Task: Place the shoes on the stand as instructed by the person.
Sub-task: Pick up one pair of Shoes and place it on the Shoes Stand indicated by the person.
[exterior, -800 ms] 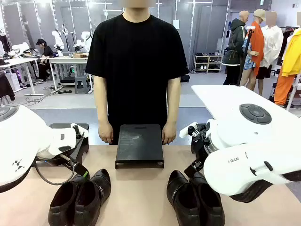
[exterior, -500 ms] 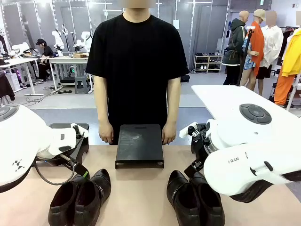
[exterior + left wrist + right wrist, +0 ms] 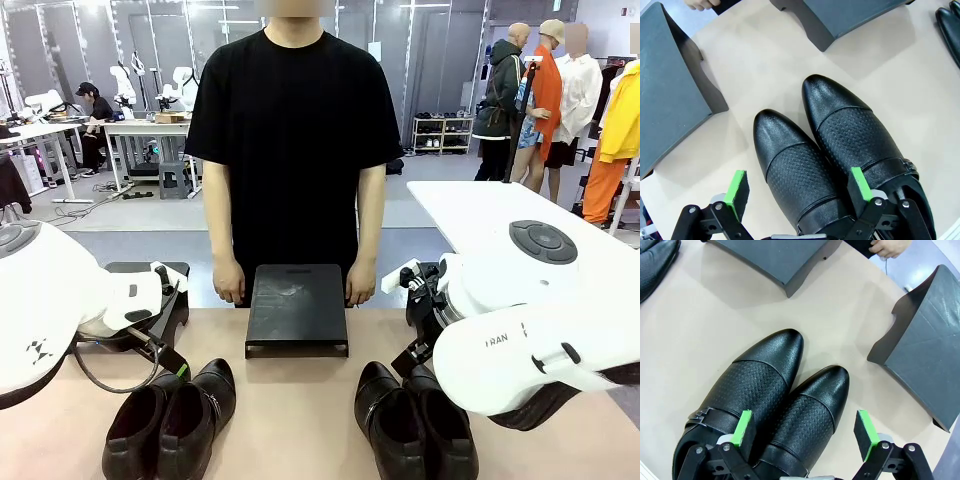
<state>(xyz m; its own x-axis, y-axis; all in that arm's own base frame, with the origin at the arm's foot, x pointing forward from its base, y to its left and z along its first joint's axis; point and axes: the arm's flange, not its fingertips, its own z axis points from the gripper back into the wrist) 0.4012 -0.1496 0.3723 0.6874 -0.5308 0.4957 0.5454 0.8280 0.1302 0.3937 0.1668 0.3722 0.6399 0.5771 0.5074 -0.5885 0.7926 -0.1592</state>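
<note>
Left hand (image 3: 797, 185): fingers apart, gripping nothing, poised over the left pair of shoes (image 3: 170, 420). Right hand (image 3: 804, 430): likewise apart and empty, above the right pair (image 3: 415, 420). All 4 shoes flat on the tan surface (image 3: 290, 400), 2 and 2 side by side, touching within each pair, toes toward the person (image 3: 295, 130). Between the pairs and farther back, 1 dark stand (image 3: 297, 308), top bare, at the far edge of the surface, person standing right behind it.
</note>
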